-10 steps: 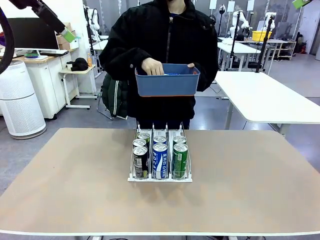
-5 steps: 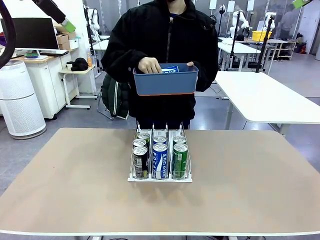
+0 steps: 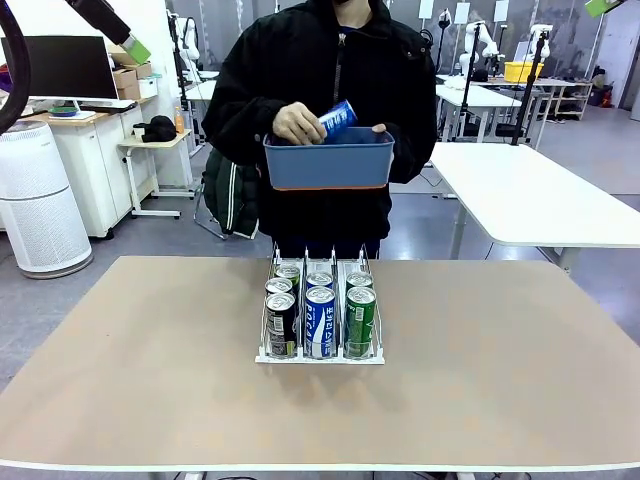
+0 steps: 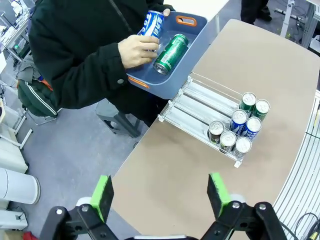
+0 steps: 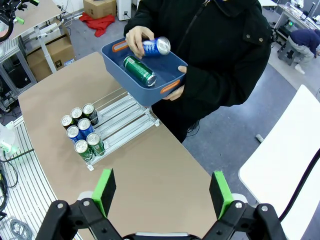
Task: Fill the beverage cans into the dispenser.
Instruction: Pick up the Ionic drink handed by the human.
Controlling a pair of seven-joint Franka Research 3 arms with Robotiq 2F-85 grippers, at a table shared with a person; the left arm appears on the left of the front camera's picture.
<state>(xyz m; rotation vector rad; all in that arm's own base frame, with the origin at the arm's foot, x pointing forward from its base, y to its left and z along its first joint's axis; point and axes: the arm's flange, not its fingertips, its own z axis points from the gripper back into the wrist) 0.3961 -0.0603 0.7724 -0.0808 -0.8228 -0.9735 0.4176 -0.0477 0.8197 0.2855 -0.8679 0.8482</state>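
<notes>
A second ago the person's hand (image 3: 298,126) was down inside the blue rectangular plastic tub (image 3: 330,168). Now it holds a blue-and-white aluminium can (image 3: 338,117) tilted above the tub's rim, beyond and above the low white wire dispenser (image 3: 320,357). The dispenser and the cans in it have not moved. The left arm (image 3: 100,15), high and far left of the dispenser, sits higher than it did a second ago.

That arm's gripper is cut off by the front view's top edge, so its jaws are hard to read there. A green pad (image 3: 600,7) far up to the right of the dispenser is clipped too.

In the wrist views the left gripper (image 4: 161,195) and the right gripper (image 5: 162,192) both hang high over the tan table (image 3: 150,380), well apart from the dispenser, jaws spread wide with nothing between them. Seven slim cans (image 4: 239,119) stand crowded at the dispenser's robot-side end: three in one outer lane, two in each of the others. The far stretch of the lanes is bare. A green can (image 5: 139,70) lies on its side in the tub, just under the raised one.

A white cylindrical air purifier (image 3: 40,200) stands left of the dispenser and a white table (image 3: 540,195) right of it, both off the tan table.
</notes>
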